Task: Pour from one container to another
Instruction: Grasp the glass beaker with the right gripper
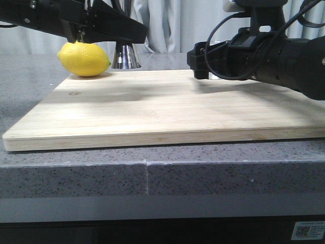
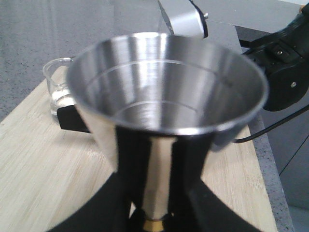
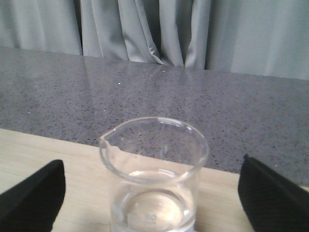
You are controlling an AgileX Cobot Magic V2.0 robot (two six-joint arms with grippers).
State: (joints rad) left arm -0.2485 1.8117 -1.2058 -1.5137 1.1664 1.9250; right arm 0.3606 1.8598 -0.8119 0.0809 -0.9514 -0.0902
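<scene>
The left gripper (image 2: 154,212) clamps the jigger (image 2: 164,92), its top cropped in the front view. The right gripper (image 3: 152,193) fingers stand wide around the beaker (image 3: 153,179), hidden from the front.

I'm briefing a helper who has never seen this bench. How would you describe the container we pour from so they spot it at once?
Start at the wooden cutting board on the grey counter. Near its edge, between the right arm's open black jaws, stands a small glass beaker. Unlike the shiny steel jigger and the yellow lemon, it is see-through, with a pouring lip.
</scene>
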